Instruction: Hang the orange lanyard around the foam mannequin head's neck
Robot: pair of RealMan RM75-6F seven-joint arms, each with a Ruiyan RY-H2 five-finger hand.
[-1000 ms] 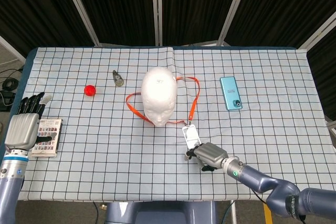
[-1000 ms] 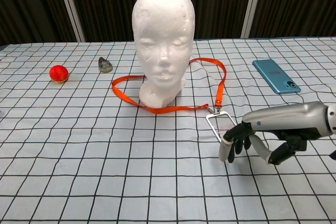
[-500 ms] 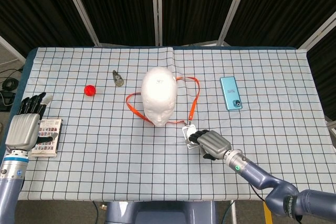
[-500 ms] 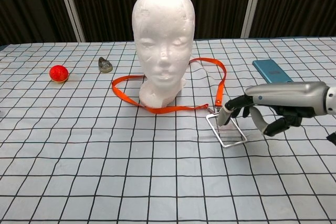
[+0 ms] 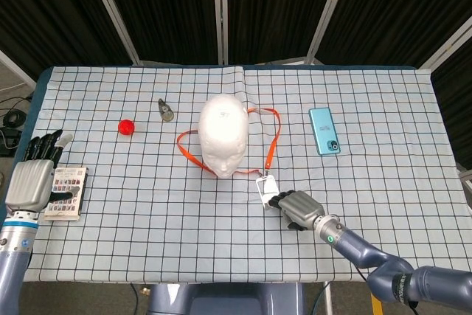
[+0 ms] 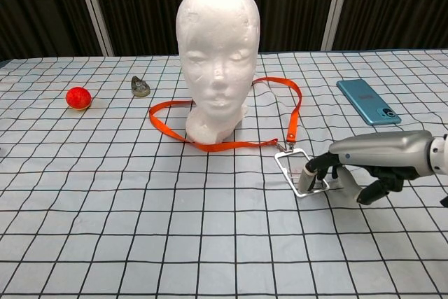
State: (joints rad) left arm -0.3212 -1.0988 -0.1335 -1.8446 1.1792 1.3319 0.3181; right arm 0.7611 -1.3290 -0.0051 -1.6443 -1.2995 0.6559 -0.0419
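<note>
The white foam mannequin head (image 5: 223, 134) (image 6: 218, 54) stands upright mid-table. The orange lanyard (image 5: 276, 132) (image 6: 297, 106) lies flat on the cloth, looped around the base of the head rather than its neck. Its clear badge holder (image 5: 264, 185) (image 6: 294, 164) rests in front and to the right. My right hand (image 5: 300, 209) (image 6: 367, 159) is low beside the badge, with a fingertip (image 6: 306, 180) touching its near right corner; the thumb stays apart and nothing is lifted. At the left table edge my left hand (image 5: 31, 179) hovers with fingers spread, holding nothing; the chest view does not show it.
A red ball (image 5: 127, 126) (image 6: 78, 97) and a small grey object (image 5: 166, 111) (image 6: 141, 87) lie left of the head. A teal phone (image 5: 324, 141) (image 6: 367, 111) lies to the right. A card pack (image 5: 68, 192) sits beside the left hand.
The right hand rose over the clip end of the badge, then came back down onto its near right corner. The badge stayed where it was. The left hand stayed put.
</note>
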